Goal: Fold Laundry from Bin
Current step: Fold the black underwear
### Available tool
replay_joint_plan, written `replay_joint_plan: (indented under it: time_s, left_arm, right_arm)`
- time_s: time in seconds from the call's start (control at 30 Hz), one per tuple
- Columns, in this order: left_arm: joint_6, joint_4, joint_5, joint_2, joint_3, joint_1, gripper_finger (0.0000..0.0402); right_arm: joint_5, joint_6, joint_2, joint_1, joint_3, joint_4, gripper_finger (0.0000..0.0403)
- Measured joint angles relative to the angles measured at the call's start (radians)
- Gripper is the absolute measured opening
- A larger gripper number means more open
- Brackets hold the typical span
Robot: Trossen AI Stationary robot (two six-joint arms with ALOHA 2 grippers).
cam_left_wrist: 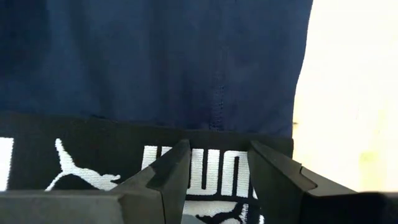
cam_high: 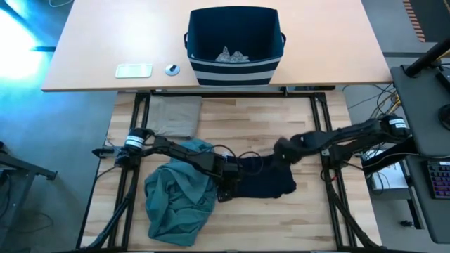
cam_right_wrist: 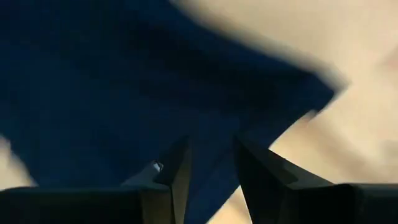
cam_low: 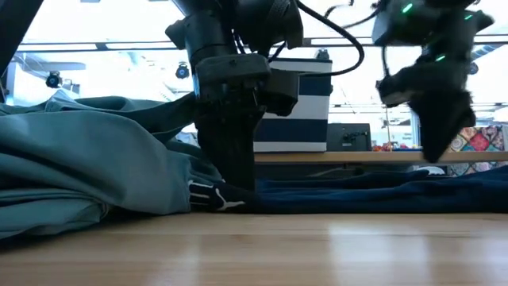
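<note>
A navy garment [cam_high: 264, 179] lies flat on the wooden table; its black waistband has white lettering [cam_left_wrist: 81, 168]. My left gripper [cam_high: 228, 184] points down onto that waistband at the garment's left end. My right gripper [cam_high: 283, 150] holds the garment's far right corner [cam_right_wrist: 311, 87], a little above the table. A crumpled teal-green garment [cam_high: 176, 204] lies left of the navy one. A beige piece [cam_high: 174, 116] lies flat at the far left. The striped navy bin [cam_high: 232, 72] stands on the far desk with small grey pieces [cam_high: 232, 55] inside. My left gripper comes from above, pointing steeply down, with one finger [cam_left_wrist: 171, 177] on each side of a stretch of the lettered waistband [cam_left_wrist: 217, 163]. The band runs across between the fingers and lies on the table. How many layers are held does not show.
A white flat device [cam_high: 133, 70] and a small round object [cam_high: 172, 69] lie on the far desk, left of the bin. Bare wood shows along the table's near edge and between the navy garment and the far edge.
</note>
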Motion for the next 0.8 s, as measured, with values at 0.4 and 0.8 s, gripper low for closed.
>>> replay_joint_plan:
  time_s: [0.4,0.8]
  left_arm:
    - [0.053,0.0,-0.052,-0.033,0.107,0.107,0.0149]
    - [-0.003,-0.025,-0.078,0.032,0.031,0.192,0.0148]
  right_arm:
    - [0.06,0.34,0.165,0.464,-0.006,0.038,0.0121]
    - [0.0,0.132,0.214,0.491,-0.006,-0.318,0.0123]
